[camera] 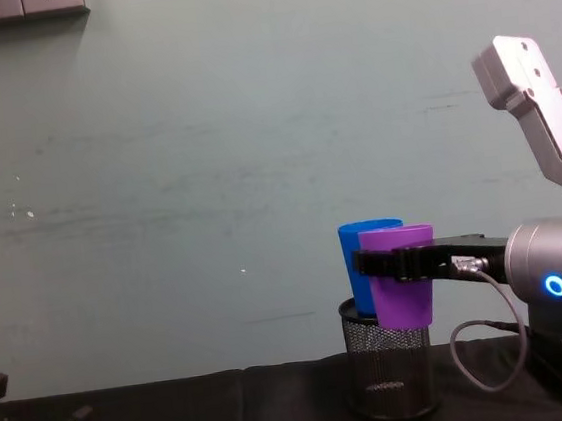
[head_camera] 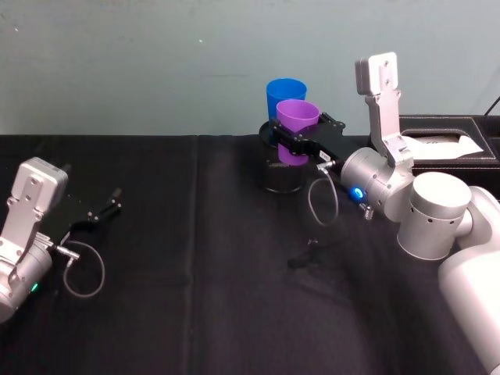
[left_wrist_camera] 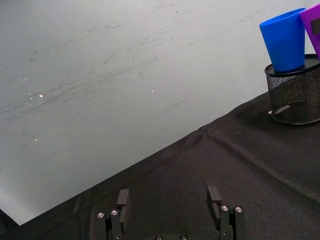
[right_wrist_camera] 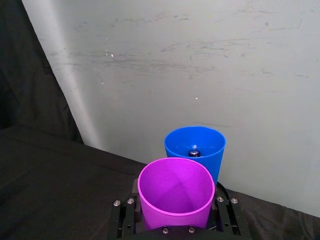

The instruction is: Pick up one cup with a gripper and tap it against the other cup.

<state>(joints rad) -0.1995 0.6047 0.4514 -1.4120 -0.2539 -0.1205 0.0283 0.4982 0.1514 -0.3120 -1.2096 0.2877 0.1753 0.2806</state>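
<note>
Purple cup [head_camera: 297,129] is up off the table, clamped round its middle by the right end effector [head_camera: 299,145], jaws on either side of the tapered wall. It hangs just in front of the blue cup [head_camera: 283,95], which stands on an upturned black wire-mesh holder [camera: 389,370] on the black-clothed table [head_camera: 195,258]. From the chest view the two cups overlap, rims nearly level; whether they already touch I cannot tell.

To land the tap cleanly, I'd judge a short, gentle push towards the blue cup's wall is all that's wanted: keep the purple cup upright and go easy, since the blue one only sits loose on the mesh and could tip or ride up.

Smooth plastic, plain rim, open mouth facing up, empty inside on the right wrist view; it narrows towards the base.

Left end effector [head_camera: 105,211] rests low at the table's left side, fingers spread, holding nothing.
</note>
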